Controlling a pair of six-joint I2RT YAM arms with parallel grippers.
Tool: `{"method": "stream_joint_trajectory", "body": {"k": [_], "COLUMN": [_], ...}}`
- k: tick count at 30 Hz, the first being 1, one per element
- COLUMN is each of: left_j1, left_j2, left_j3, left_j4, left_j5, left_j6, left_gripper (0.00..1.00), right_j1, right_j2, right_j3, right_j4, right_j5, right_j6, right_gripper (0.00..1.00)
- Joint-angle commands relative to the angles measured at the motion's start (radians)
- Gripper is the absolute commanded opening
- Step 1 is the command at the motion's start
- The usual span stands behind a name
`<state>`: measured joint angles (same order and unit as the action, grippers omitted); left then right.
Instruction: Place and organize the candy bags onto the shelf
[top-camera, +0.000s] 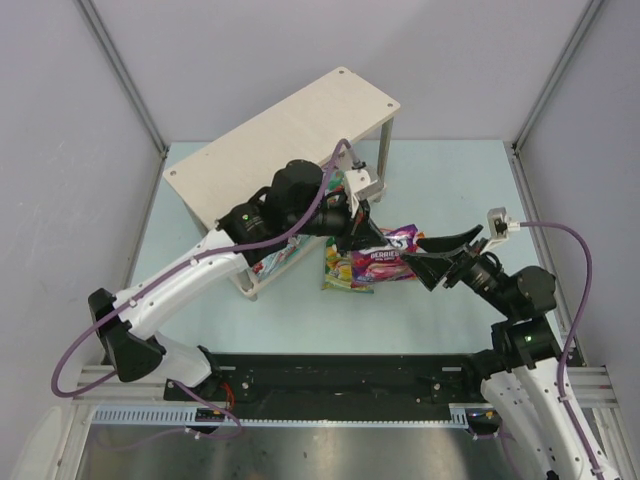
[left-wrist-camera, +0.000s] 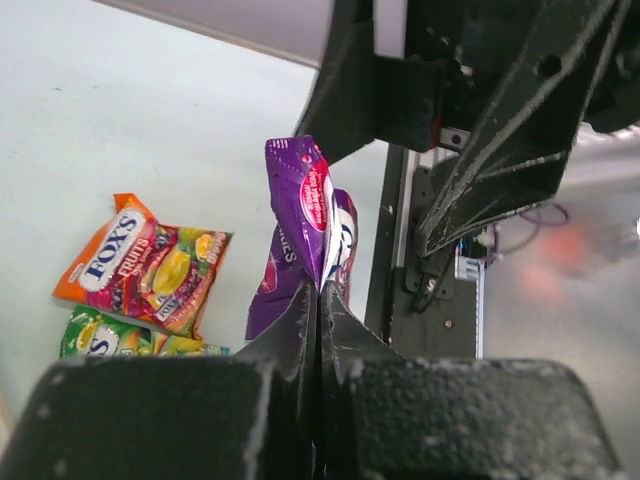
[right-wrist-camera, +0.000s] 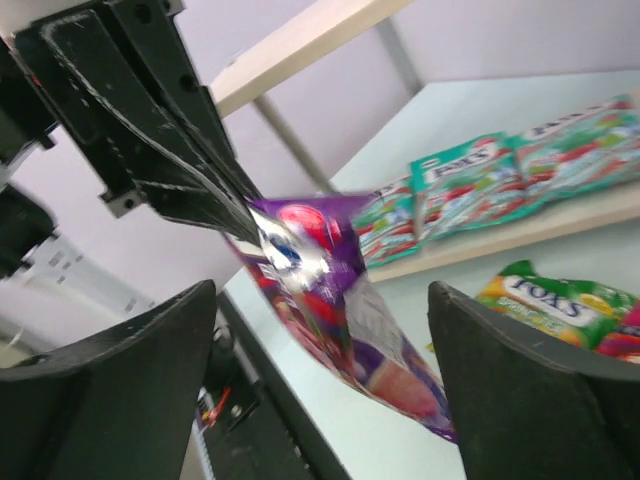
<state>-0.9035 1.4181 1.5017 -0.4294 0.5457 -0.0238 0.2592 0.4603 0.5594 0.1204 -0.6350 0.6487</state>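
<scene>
My left gripper (top-camera: 358, 240) (left-wrist-camera: 320, 295) is shut on the top edge of a purple FOX'S candy bag (top-camera: 386, 262) (left-wrist-camera: 303, 200) and holds it hanging above the table. My right gripper (top-camera: 425, 255) (right-wrist-camera: 322, 320) is open, with a finger on either side of that purple bag (right-wrist-camera: 345, 300) and not touching it. A red-orange bag (left-wrist-camera: 140, 265) and a green-yellow bag (top-camera: 345, 277) (left-wrist-camera: 95, 335) (right-wrist-camera: 560, 300) lie on the table below. The pale wood shelf (top-camera: 290, 130) (right-wrist-camera: 300, 45) stands behind, with teal bags (right-wrist-camera: 470, 180) on its lower board.
The green-yellow bag lies below the held one. A teal bag edge (top-camera: 272, 260) shows under the shelf's near corner. The black base rail (top-camera: 340, 385) runs along the near table edge. Grey walls enclose the pale blue table (top-camera: 470, 190).
</scene>
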Motion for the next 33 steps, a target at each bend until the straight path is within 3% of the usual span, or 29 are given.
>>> {"method": "stream_joint_trajectory", "body": {"k": [1,5,13,23,29,33], "left_j1": [0.055,0.064,0.064,0.066,0.066,0.066], "left_j2": [-0.040,-0.054,-0.010,-0.027,-0.022,-0.022], "left_j3": [0.005,-0.012,0.051,0.017,0.000,-0.035], "left_j4": [0.207,0.365,0.526,0.557,0.560,0.584], "left_j5": [-0.018,-0.091,-0.099,-0.072,-0.066,-0.061], "left_j6": [-0.224,-0.387,-0.639,-0.679,-0.679,-0.688], "left_gripper": [0.00,0.00,0.00,0.00,0.00,0.00], "right_j1": [-0.003,-0.005,-0.005,-0.005,-0.005,-0.008], "right_j2": [-0.076,-0.126,-0.115,0.080,0.173,0.193], "right_j3": [0.019,-0.048,-0.196,-0.243,-0.243,-0.228], "right_j4": [-0.117,-0.131,0.246,0.764,0.952,0.986], "right_j5": [0.221,0.290,0.235,0.193,0.187,0.184], "right_j6": [-0.061,-0.028,0.118,0.281,0.367,0.396], "right_gripper": [0.93,0.99,1.00,1.00,1.00,0.97]}}
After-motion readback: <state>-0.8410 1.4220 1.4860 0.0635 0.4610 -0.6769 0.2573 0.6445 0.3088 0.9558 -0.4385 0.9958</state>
